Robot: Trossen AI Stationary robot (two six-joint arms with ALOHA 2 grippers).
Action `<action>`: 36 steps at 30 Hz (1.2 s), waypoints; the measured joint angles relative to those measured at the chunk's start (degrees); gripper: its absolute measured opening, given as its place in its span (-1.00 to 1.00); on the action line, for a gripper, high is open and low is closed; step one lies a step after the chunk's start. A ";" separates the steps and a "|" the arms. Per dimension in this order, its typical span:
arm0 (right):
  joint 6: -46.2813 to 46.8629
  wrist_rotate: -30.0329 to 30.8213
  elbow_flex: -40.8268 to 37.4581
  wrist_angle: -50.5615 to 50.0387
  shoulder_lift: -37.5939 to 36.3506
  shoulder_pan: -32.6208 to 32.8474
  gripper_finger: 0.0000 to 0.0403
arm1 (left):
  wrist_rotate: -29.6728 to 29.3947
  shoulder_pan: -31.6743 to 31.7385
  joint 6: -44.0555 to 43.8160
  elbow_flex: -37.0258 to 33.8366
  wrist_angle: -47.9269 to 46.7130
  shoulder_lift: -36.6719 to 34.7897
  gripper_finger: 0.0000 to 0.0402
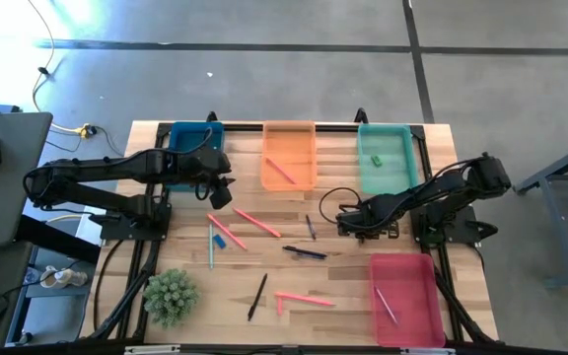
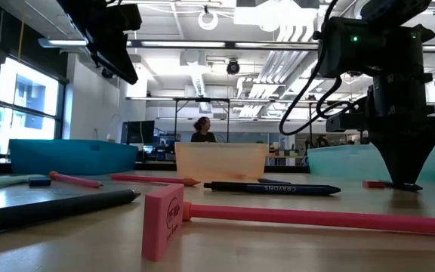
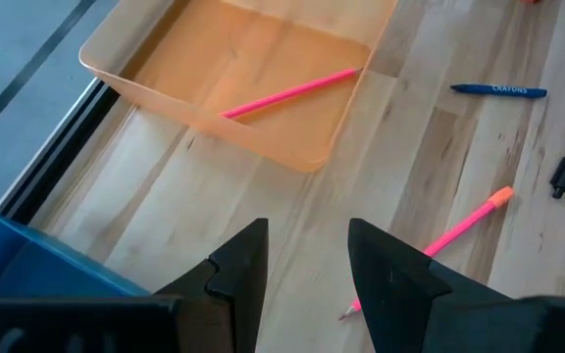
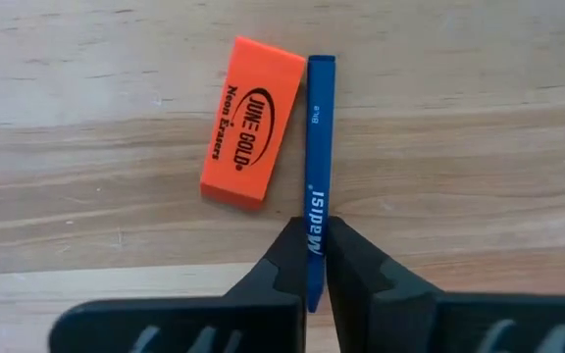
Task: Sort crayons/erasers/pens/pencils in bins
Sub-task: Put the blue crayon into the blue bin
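A blue crayon lies on the wooden table beside an orange eraser. My right gripper stands over them, pointing down, shut on the crayon; it is right of the table's middle. My left gripper hangs open above the table near the dark blue bin, touching nothing. The orange bin holds a pink pencil, the teal bin a small green eraser, and the red-pink bin a slim stick. My right gripper pinches the blue crayon's two long sides between its two fingers, toward one end of the crayon. The fingers come from above, pointing down, one on each side. The crayon lies flat on the table, its free end next to the orange eraser.
Pink pencils, dark pens, another blue crayon and a pink eraser lie scattered over the table's middle and front. A small green plant stands at the front left.
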 joint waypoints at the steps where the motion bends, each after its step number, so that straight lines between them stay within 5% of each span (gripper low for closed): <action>1: -0.02 -0.04 0.00 -0.08 0.02 0.00 -0.98 | 0.00 0.00 0.01 0.00 0.00 0.02 -0.35; 25: 0.11 1.65 -0.13 -2.62 -6.95 2.30 -0.99 | 0.41 0.40 0.93 0.00 0.71 0.02 -0.35; 36: -1.45 6.26 -0.07 0.71 -13.39 3.30 -0.99 | 8.58 5.60 0.91 0.00 4.67 0.02 -0.35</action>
